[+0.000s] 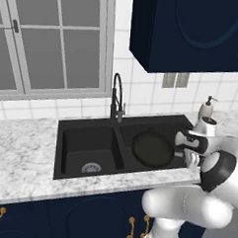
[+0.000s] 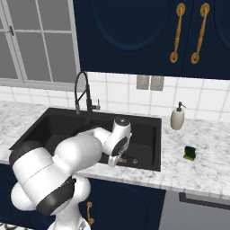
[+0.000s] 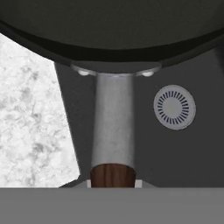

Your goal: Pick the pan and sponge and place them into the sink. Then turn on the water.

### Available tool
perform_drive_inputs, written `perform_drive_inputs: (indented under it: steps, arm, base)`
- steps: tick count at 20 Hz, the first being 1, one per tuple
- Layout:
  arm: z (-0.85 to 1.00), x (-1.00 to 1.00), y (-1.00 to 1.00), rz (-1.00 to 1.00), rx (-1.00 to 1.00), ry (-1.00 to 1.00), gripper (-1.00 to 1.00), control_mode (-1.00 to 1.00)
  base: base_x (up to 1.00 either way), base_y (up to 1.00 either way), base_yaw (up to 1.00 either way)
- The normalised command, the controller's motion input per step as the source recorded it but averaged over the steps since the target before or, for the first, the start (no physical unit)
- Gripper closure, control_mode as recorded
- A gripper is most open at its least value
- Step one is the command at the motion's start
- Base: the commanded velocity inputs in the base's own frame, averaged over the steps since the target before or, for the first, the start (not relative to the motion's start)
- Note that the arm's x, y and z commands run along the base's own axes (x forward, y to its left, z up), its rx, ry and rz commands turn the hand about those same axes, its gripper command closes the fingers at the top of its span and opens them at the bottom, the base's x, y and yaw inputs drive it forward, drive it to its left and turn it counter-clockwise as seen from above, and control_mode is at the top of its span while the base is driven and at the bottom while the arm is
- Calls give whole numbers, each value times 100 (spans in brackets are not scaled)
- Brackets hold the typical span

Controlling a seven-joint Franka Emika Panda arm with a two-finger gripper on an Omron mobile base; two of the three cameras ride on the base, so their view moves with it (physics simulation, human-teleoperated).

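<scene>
Ahead of gripper [image 1: 184, 148], pan [image 1: 152, 148] hangs over right basin of sink [image 1: 65, 138], jaws clamped on its handle [image 3: 112, 175]. I judge: lower level, keep rim off divider, release only once base sits flat. Sponge [image 2: 190, 153] waits on counter [image 2: 202, 166], well off to right.
</scene>
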Motion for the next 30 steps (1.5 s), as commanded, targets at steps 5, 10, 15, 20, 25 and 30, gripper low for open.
perform_drive_inputs:
  steps: [5, 10, 15, 20, 25, 30]
  arm:
    - [0, 62, -13, 28, -3, 20, 100, -100]
    - [0, 44, -11, 10, -2, 12, 100, -100]
    - [-8, 16, -11, 1, 0, 3, 100, -100]
    - [-30, 23, -1, 0, -4, 0, 100, -100]
    - [-43, 28, -8, 0, -8, 0, 100, -100]
    - [-62, 23, -11, 0, -12, 0, 100, -100]
  base:
    - [0, 0, 0]
    - [0, 0, 0]
    - [0, 0, 0]
    - [0, 0, 0]
    - [0, 0, 0]
    - [0, 0, 0]
